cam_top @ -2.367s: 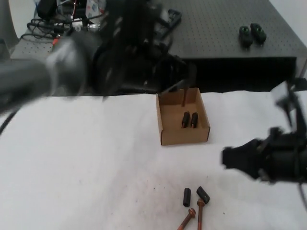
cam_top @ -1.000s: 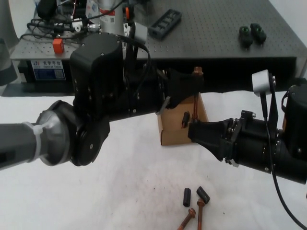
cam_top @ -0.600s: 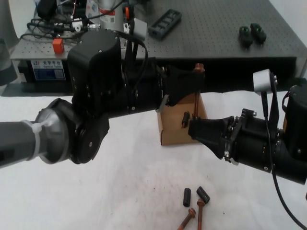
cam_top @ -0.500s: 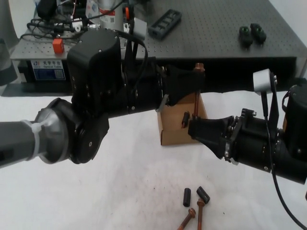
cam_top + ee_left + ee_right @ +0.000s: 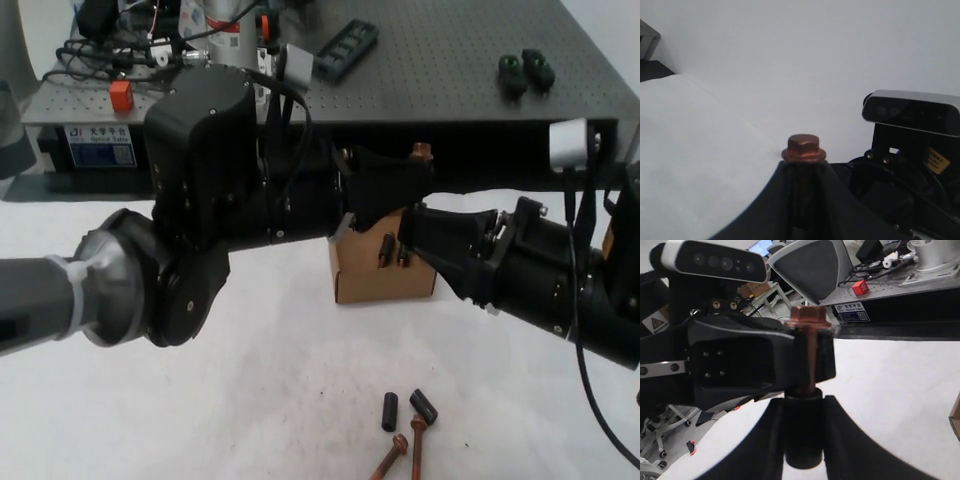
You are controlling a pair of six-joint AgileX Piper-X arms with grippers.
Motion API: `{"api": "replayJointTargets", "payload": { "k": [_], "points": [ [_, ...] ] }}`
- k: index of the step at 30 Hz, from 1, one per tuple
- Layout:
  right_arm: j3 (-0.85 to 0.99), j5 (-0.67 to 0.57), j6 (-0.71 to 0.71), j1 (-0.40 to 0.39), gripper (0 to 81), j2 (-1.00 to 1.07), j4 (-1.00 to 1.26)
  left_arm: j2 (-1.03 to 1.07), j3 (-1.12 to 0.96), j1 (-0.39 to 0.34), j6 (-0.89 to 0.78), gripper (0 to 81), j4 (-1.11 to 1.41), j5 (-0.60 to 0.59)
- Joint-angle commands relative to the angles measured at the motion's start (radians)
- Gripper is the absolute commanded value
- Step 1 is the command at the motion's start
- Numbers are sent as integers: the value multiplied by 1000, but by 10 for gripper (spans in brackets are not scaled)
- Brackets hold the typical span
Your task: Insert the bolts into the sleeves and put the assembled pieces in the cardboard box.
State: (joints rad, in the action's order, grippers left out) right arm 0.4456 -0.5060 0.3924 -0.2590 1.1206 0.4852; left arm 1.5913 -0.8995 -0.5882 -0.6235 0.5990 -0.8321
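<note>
My left gripper (image 5: 408, 187) is shut on a copper bolt (image 5: 421, 153) that stands upright above the cardboard box (image 5: 372, 283); its hex head (image 5: 803, 148) pokes out over the fingers (image 5: 765, 210). My right gripper (image 5: 414, 228) comes in from the right, shut on a black sleeve (image 5: 802, 440) directly under the bolt. In the right wrist view the bolt shaft (image 5: 810, 362) runs down into the sleeve's mouth. Two dark pieces (image 5: 387, 250) lie in the box. Near the front edge lie two loose sleeves (image 5: 390, 410) and two loose bolts (image 5: 416, 452).
White cloth (image 5: 250, 380) covers the bench around the box. Behind it is a black perforated table (image 5: 450, 60) with a black tray (image 5: 345, 45), two small dark parts (image 5: 525, 70) and cables at the far left.
The right arm has swung up from the lower right to the bolt, then risen with the sleeve. The left gripper and bolt shifted slightly right above the box.
</note>
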Motion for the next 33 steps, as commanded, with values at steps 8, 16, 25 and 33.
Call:
{"api": "replayJointTargets", "payload": {
  "k": [8, 16, 25, 33],
  "points": [
    [16, 46, -4, 7, 46, -9, 54, -3, 1, -4, 25, 136, -16, -16],
    [214, 168, -220, 130, 46, 149, -266, -3, 1, -4, 49, 528, -101, 96],
    [790, 350, -377, 144, 46, 675, -720, -3, -5, -27, 354, 482, -550, 163],
    [1181, 412, -412, 119, 46, 1011, -990, 54, -99, -140, 634, 483, -937, 407]
  ]
}}
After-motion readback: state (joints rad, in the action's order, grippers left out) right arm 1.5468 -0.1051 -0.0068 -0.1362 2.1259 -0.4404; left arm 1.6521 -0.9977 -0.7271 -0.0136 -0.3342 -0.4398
